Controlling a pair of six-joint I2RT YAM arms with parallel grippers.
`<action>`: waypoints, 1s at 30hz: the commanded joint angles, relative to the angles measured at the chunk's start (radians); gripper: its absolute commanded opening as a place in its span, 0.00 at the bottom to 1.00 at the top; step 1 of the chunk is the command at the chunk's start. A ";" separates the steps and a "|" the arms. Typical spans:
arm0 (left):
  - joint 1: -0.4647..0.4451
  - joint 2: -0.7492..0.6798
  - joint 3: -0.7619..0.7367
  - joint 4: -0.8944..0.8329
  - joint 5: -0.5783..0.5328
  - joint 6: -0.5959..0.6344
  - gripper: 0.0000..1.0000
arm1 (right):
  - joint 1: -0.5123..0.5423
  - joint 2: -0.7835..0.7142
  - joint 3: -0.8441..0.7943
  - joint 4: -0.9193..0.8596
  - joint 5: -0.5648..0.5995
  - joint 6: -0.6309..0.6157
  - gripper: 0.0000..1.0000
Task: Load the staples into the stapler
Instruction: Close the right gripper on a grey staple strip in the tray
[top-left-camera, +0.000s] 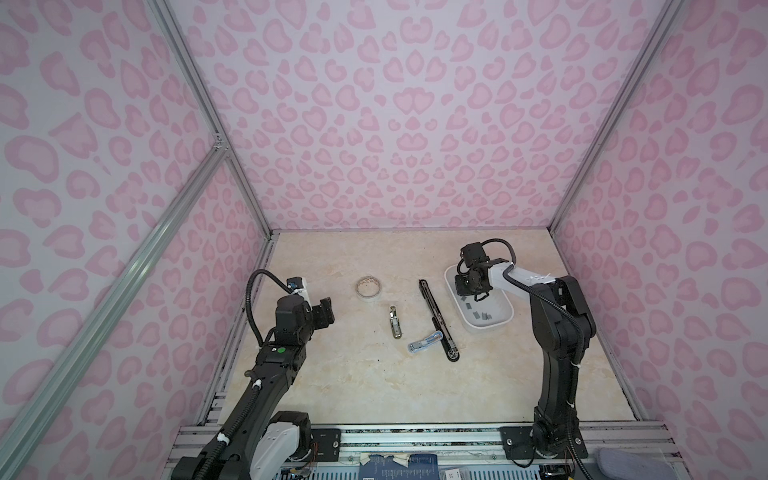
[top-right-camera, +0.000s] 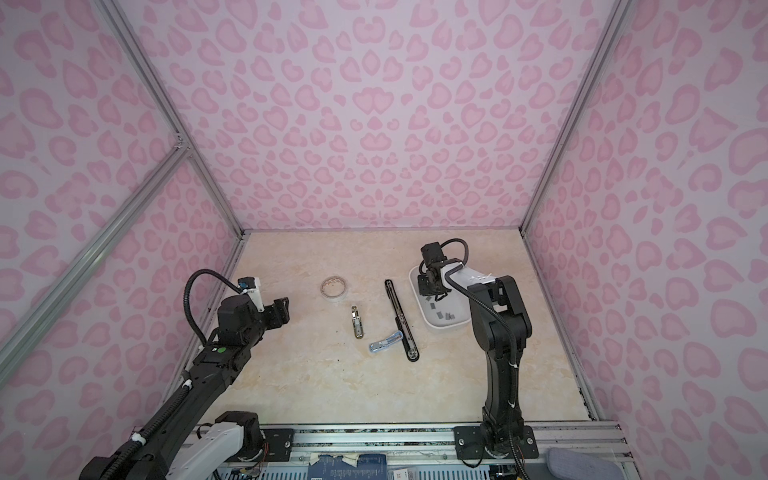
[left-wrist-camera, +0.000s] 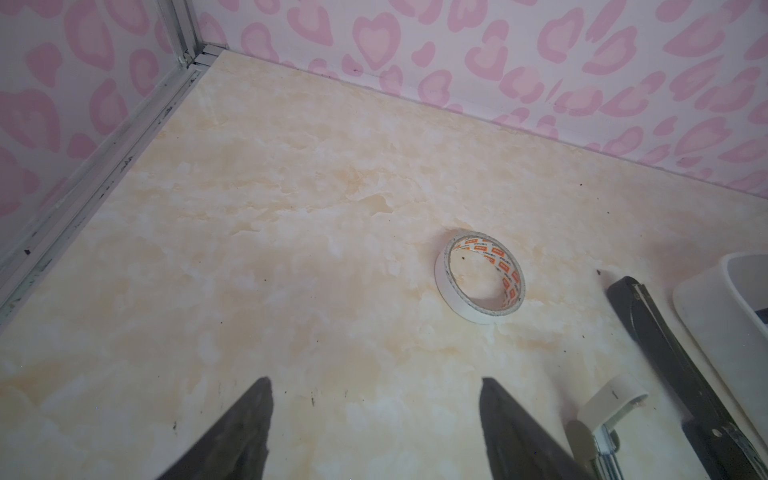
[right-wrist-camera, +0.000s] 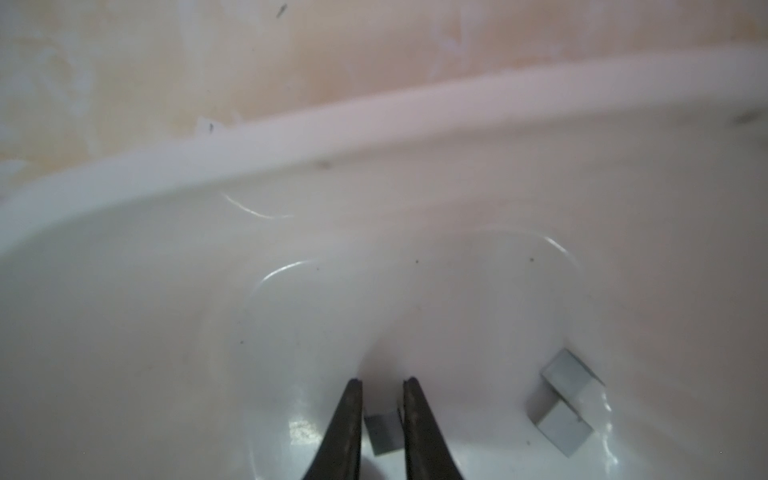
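Hovering above the near-left part of the desk (top-left-camera: 374, 395), the left tool (left-wrist-camera: 376, 381) has its two dark fingers spread wide with nothing between them; only the marbled surface lies beneath.

Nearest on the desk, around the middle, a blue-and-silver stapler (top-left-camera: 424, 344) lies slantwise against the near end of a long black stapler (top-left-camera: 436, 318), which stretches away toward the back wall. To the left of these and apart from them lies a small metal stapler (top-left-camera: 394, 322); the left wrist view shows a white part raised at one end of it. Right of the long black stapler, just beside it, sits a white tray (top-left-camera: 488, 329). The staples (top-left-camera: 485, 316) are in this tray, scattered as small grey strips on its floor.

Farther back and left, a roll of white tape (top-left-camera: 368, 289) lies flat on the desk, well apart from the staplers.

At the far end of the tray the right tool (right-wrist-camera: 382, 380) points down inside it. Its fingers are drawn narrow about one staple strip (right-wrist-camera: 381, 434), which is in the gap between them low in the tray. Whether that strip is lifted off the floor cannot be told. Two more grey strips (right-wrist-camera: 567, 374) lie together just beside it.
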 joint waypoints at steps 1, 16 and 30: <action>0.001 0.002 0.014 0.006 0.003 0.000 0.79 | 0.001 0.005 -0.010 -0.048 -0.007 0.000 0.18; 0.001 -0.001 0.019 0.004 0.008 -0.004 0.79 | 0.001 -0.006 -0.018 -0.049 -0.022 -0.001 0.24; 0.001 0.000 0.019 0.004 0.010 -0.009 0.79 | -0.008 0.009 -0.024 -0.043 -0.021 0.005 0.17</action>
